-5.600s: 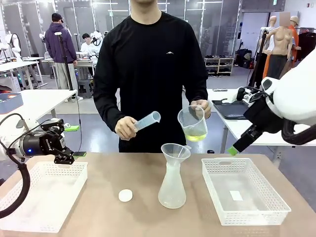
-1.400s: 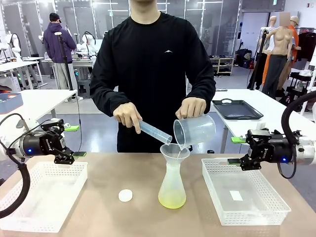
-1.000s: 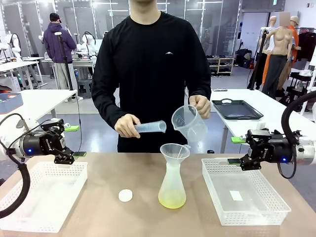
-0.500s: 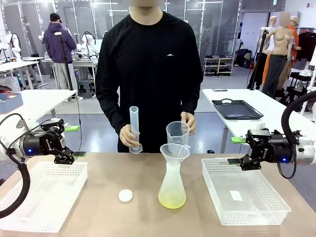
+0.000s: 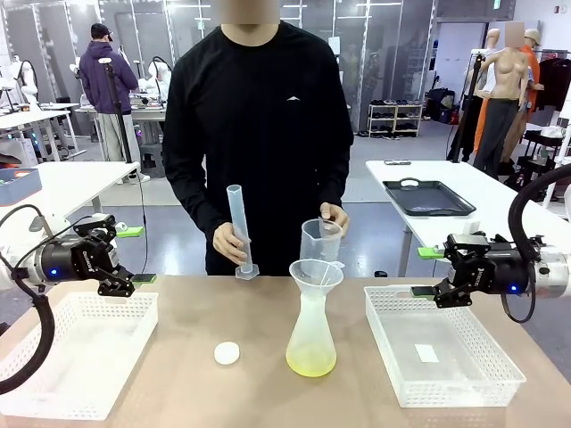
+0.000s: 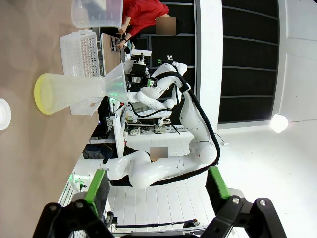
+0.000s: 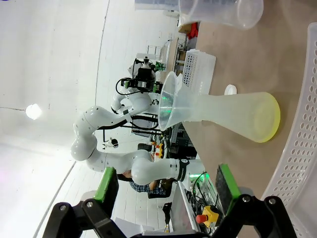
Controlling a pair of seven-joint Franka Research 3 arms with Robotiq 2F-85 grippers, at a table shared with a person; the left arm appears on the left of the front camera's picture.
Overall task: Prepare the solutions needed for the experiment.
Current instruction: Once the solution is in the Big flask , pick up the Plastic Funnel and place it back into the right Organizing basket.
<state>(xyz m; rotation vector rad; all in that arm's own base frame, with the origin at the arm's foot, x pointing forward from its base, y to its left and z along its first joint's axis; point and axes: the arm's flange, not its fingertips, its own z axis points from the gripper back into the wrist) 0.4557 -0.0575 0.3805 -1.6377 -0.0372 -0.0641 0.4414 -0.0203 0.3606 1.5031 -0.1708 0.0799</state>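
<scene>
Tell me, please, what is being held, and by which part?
The left gripper and right gripper: jaws open, empty. The person holds the cylinder by its lower half, the beaker near its rim.

The left tool (image 5: pixel 136 255) and the right tool (image 5: pixel 425 272) hang level at either side, fingers spread wide, pointing inward.

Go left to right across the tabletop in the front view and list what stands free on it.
Left white basket → small white disc → conical flask topped by a funnel, holding the yellow-green solution → right white basket.
</scene>
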